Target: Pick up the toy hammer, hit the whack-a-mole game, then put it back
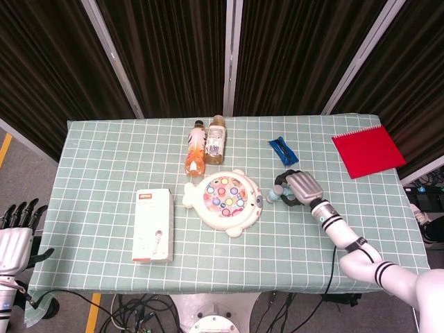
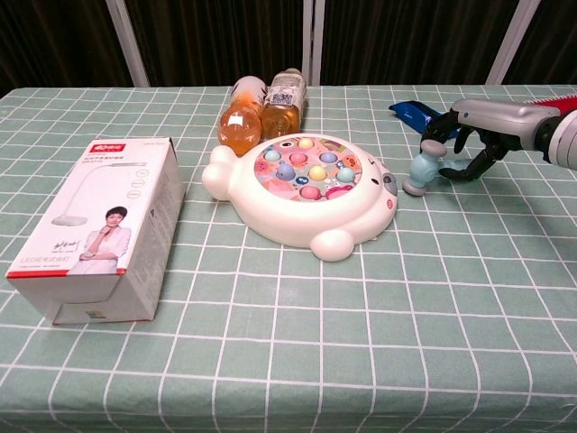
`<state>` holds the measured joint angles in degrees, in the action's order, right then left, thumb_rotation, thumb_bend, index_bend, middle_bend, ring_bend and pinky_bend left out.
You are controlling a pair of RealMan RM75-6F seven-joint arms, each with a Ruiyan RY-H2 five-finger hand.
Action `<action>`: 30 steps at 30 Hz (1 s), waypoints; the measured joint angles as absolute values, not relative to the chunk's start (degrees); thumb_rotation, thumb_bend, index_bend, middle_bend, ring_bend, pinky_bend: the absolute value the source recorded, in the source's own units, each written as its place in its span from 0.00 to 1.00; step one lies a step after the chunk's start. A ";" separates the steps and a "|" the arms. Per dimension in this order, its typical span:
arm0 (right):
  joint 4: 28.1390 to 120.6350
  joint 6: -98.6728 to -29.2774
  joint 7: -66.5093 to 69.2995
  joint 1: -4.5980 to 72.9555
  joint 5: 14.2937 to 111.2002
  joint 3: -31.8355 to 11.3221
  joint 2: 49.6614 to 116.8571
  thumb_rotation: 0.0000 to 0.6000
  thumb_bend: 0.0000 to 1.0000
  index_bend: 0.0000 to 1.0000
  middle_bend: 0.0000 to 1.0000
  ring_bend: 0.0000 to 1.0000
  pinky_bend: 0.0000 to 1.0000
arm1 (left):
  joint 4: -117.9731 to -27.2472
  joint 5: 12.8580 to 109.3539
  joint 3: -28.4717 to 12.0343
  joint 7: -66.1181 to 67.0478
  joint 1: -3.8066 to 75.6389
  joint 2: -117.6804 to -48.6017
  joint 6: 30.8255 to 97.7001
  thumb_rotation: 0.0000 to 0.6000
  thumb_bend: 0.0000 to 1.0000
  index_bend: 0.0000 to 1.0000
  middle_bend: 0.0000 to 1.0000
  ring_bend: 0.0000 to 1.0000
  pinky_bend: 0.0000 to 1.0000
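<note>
While the toy hammer (image 2: 433,169) lies on the table (image 2: 379,343) just to the right of the whack-a-mole game (image 2: 306,194), my right hand (image 2: 469,135) is positioned over its handle with the fingers (image 2: 436,128) curled down around it. From the chest view the fingers wrap both sides of the handle, but I cannot tell whether they have fully clamped it or only bracket it. The hammer head (image 1: 272,195) rests on the cloth, close beside the edge of the game.

Task status, as judged from this position:
1. Reach to hammer: done.
2. Grasp: in hand, not confirmed complete.
3. Lift: not yet done; the hammer sits on the table.
4. Strike the game: not yet done.
5. Return the hammer: not yet done.

My left hand (image 1: 12,232) hangs off the near left corner of the table, fingers apart, holding nothing.

Other items present: two bottles (image 1: 206,144) lying behind the game, a white box (image 1: 154,225) to its left, a blue packet (image 1: 282,150) behind the hammer, and a red notebook (image 1: 368,150) at the far right.
</note>
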<state>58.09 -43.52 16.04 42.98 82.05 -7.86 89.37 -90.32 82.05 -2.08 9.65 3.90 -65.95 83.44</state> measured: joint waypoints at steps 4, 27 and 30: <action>56.13 -43.85 17.70 43.36 82.55 -7.44 90.35 1.00 0.35 0.46 0.41 0.28 0.35 | -90.28 81.92 -2.04 9.72 3.81 -65.93 83.47 1.00 0.00 0.15 0.03 0.00 0.00; 52.08 -48.60 21.77 43.37 84.93 -5.29 92.22 1.00 0.39 0.62 0.52 0.41 0.53 | -90.13 82.11 -1.90 9.47 3.52 -65.98 84.01 1.00 0.00 0.15 0.03 0.00 0.00; 52.85 -50.31 21.83 43.22 85.65 -5.19 91.42 1.00 0.40 0.64 0.54 0.43 0.56 | -90.07 82.29 -1.83 9.26 3.40 -65.99 84.23 1.00 0.00 0.14 0.03 0.00 0.00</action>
